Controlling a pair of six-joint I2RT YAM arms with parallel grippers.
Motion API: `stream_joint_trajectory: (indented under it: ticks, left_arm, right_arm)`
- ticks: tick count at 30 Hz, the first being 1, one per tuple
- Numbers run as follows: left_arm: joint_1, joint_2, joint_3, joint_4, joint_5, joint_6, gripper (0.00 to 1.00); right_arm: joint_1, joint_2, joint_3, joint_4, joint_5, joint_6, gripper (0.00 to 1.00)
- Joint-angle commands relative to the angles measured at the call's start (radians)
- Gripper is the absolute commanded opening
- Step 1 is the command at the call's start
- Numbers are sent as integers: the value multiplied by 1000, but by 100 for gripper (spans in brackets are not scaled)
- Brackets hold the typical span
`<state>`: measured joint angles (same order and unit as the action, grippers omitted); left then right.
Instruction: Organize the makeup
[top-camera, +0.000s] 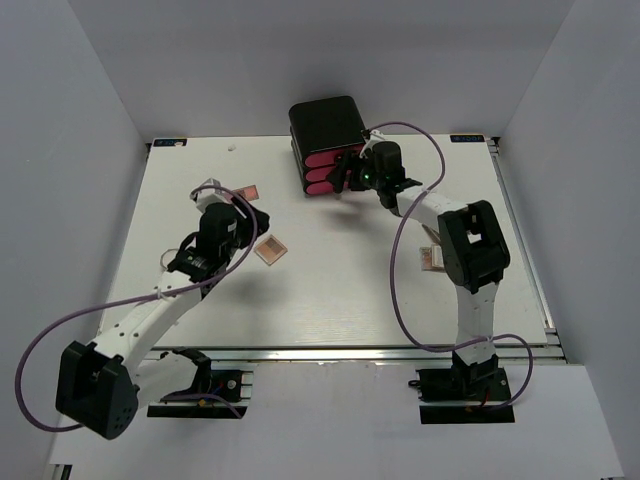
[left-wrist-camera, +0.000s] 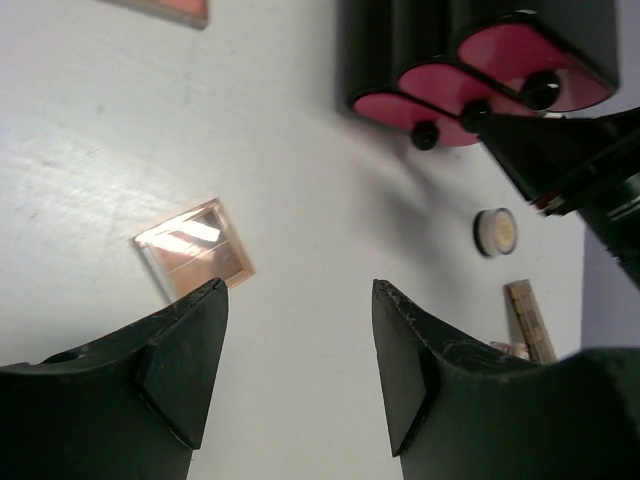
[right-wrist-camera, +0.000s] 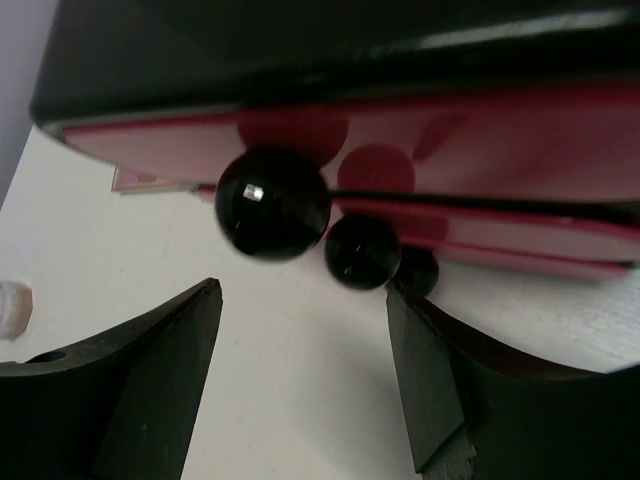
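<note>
Both stand wide and empty: my left tool (left-wrist-camera: 300, 300) near a palette (left-wrist-camera: 195, 250) left of centre, my right tool (right-wrist-camera: 305, 300) facing black knobs (right-wrist-camera: 272, 205) at top centre.

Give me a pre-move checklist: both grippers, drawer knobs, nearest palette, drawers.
1. Left gripper open and empty: ok.
2. Right gripper open and empty: ok.
3. Drawer knob inside the Right gripper: not ok, the knobs sit just beyond it.
4. Square palette lying flat and uncovered beside the Left gripper: ok.
5. A drawer of the black box pulled out to take makeup: not ok, all are shut.
</note>
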<state>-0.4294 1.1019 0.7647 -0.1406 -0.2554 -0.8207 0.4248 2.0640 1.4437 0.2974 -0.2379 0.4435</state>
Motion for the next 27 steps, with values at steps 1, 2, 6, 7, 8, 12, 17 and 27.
stream_joint_trajectory:
  ticks: [1, 2, 6, 7, 8, 12, 17, 27]
  left_arm:
    - [-2, -76, -39, -109, -73, -37, 69]
    - [-2, -91, -44, -122, -85, -41, 69]
    - [-3, -160, -65, -163, -108, -48, 70]
    - [-2, -180, -68, -177, -111, -44, 70]
    - [-3, -188, -70, -188, -114, -44, 70]
    - [-2, -212, -74, -221, -125, -52, 70]
    - [-2, -224, -94, -231, -122, -58, 70]
    - [-2, -120, -133, -209, -87, -26, 72]
  right_arm:
    - [0, 42, 66, 71, 87, 17, 72]
    - [0, 51, 85, 72, 109, 15, 71]
    - [0, 99, 145, 39, 136, 11, 70]
    - [0, 110, 150, 42, 141, 12, 69]
    - [2, 116, 155, 46, 144, 12, 69]
    - [0, 134, 178, 68, 163, 12, 60]
    - [0, 117, 143, 77, 151, -9, 41]
    - [0, -83, -132, 115, 117, -26, 26]
